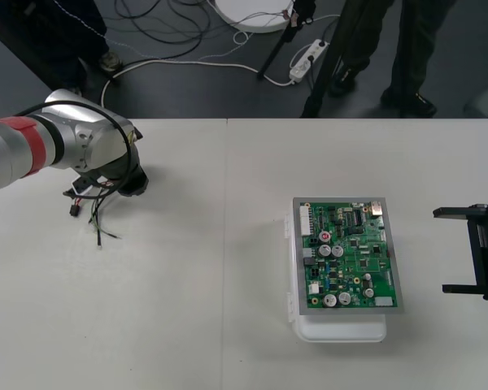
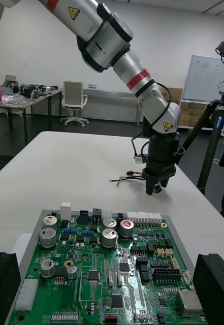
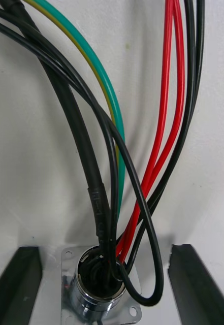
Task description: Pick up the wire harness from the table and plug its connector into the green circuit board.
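The wire harness (image 1: 98, 213) lies on the table at the far left, its small black plug (image 1: 75, 210) at the left end of the wires. My left gripper (image 1: 132, 182) points down over the harness's other end. In the left wrist view the round metal socket (image 3: 99, 292) sits between the two black fingers (image 3: 23, 284), which stand apart from its flange, so the left gripper (image 3: 106, 249) is open. Red, black and green wires (image 3: 162, 127) rise from the socket. The green circuit board (image 1: 350, 256) on its white base (image 1: 342, 329) lies right of centre. My right gripper (image 1: 442, 250) waits open at the right edge.
In the right wrist view the board (image 2: 112, 269) lies close before the right gripper's fingers (image 2: 213, 289), with the left gripper (image 2: 160, 177) and the harness wires (image 2: 126, 179) beyond it. Bare table separates harness and board.
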### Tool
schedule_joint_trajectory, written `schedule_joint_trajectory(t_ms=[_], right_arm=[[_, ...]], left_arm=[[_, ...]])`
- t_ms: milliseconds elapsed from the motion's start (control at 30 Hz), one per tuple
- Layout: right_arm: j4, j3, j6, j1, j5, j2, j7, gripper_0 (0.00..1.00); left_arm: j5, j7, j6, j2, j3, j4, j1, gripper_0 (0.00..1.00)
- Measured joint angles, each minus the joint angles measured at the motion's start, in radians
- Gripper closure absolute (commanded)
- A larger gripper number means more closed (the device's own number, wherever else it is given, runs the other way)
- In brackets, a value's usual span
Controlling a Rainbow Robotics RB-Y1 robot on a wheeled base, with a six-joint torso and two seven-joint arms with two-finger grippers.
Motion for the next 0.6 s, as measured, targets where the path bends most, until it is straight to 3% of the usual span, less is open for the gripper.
schedule_joint_trajectory(t_ms=[100,600], right_arm=[[0.000,0.000,0.000,0.000,0.000,0.000,0.010,0.00],[0.000,0.000,0.000,0.000,-0.006,0.000,0.016,0.00]], left_arm=[[-0.006,0.000,0.001,-0.001,0.000,0.002,0.001,1.00],[-0.033,0.000,0.014,-0.002,0.000,0.021,0.005,1.00]])
